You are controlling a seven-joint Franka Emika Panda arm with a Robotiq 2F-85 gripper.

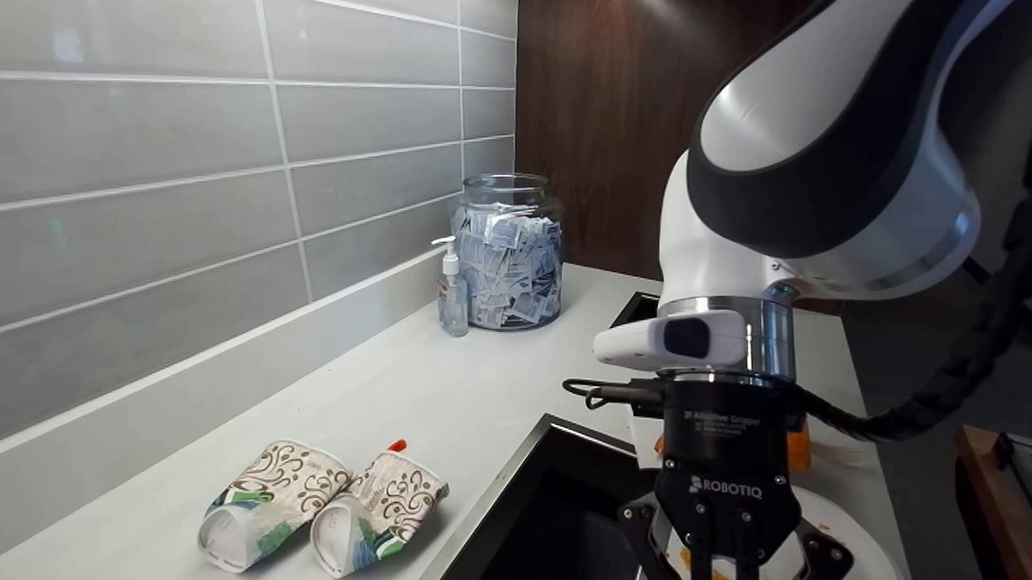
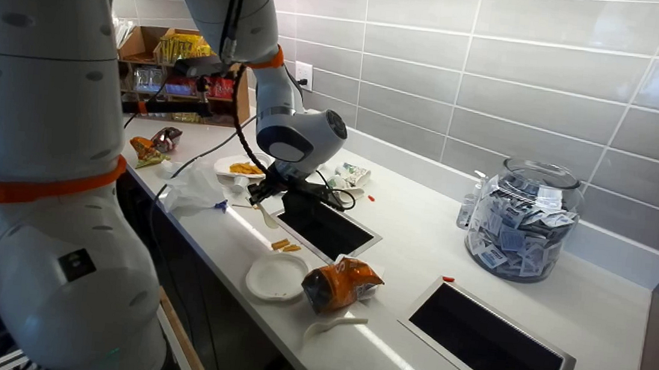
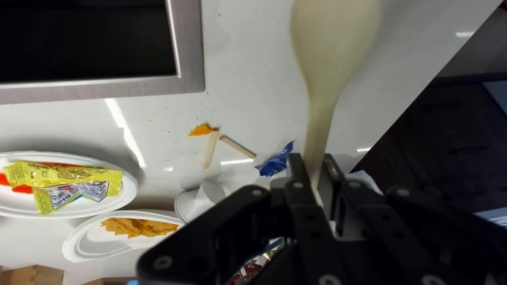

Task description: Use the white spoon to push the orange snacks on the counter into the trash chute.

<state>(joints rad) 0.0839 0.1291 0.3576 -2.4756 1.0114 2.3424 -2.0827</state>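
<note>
Your gripper (image 3: pixel 313 159) is clamped on the handle of the white spoon (image 3: pixel 323 91), its jaws bearing on either side of the shaft. In the wrist view the spoon's bowl points away from the gripper, over the bench (image 3: pixel 253 75). In an exterior view you have that bowl just beside the corner of the trash chute (image 2: pixel 328 228), a dark, metal-rimmed hole; contact with the surface cannot be confirmed. The orange snacks (image 2: pixel 285 245), small broken pieces, lie on the bench between the chute's rim and a white plate (image 2: pixel 276 275). One further orange fragment (image 3: pixel 201 130) lies at the end of a wooden stick (image 3: pixel 211 149). Beside the plate you have a crumpled orange snack bag (image 2: pixel 339 284), with a second spoon (image 2: pixel 334 322) lying near it. In both exterior views a glass jar (image 1: pixel 513 191) of packets (image 1: pixel 510 256) and a pump bottle (image 1: pixel 453 301) stand side by side near the tiled wall (image 1: pixel 133 132).
</note>
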